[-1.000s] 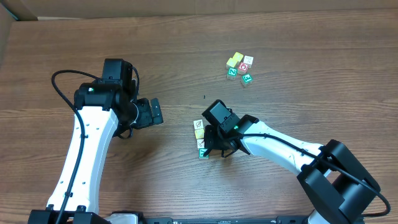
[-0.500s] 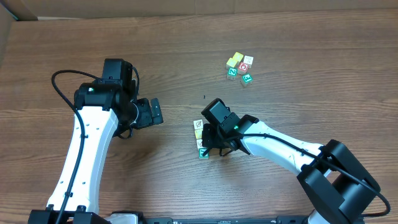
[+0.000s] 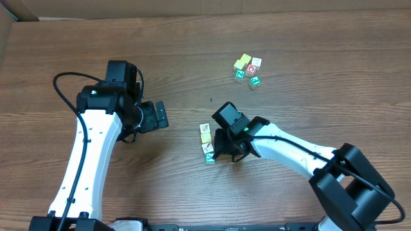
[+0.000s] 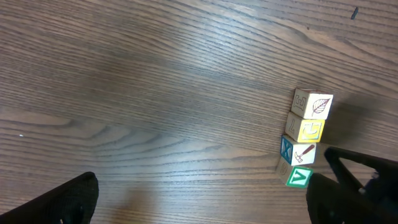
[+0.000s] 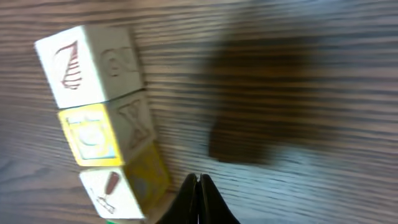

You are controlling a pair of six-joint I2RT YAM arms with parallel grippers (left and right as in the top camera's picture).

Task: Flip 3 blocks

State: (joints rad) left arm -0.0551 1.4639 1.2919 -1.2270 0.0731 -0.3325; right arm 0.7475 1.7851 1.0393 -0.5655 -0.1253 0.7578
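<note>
Underneath, dark wood-grain table (image 3: 308,45); blocks (image 4: 305,130) lined up, touching.

Wooden table (image 3: 289,38) bears a touching row of blocks (image 3: 206,133) and a separate cluster (image 3: 247,69)

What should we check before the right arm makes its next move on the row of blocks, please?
1. Right end effector shut: ok, its tips are together.
2. Four blocks lined up and touching: ok, in order leaf block, yellow block, hammer block, green block.
3. Right end effector beside the green end of the line: ok. Contact with a block: cannot tell.
4. Left end effector open and away from the line: ok.
5. Far group of blocks apart from both arms: ok.
</note>
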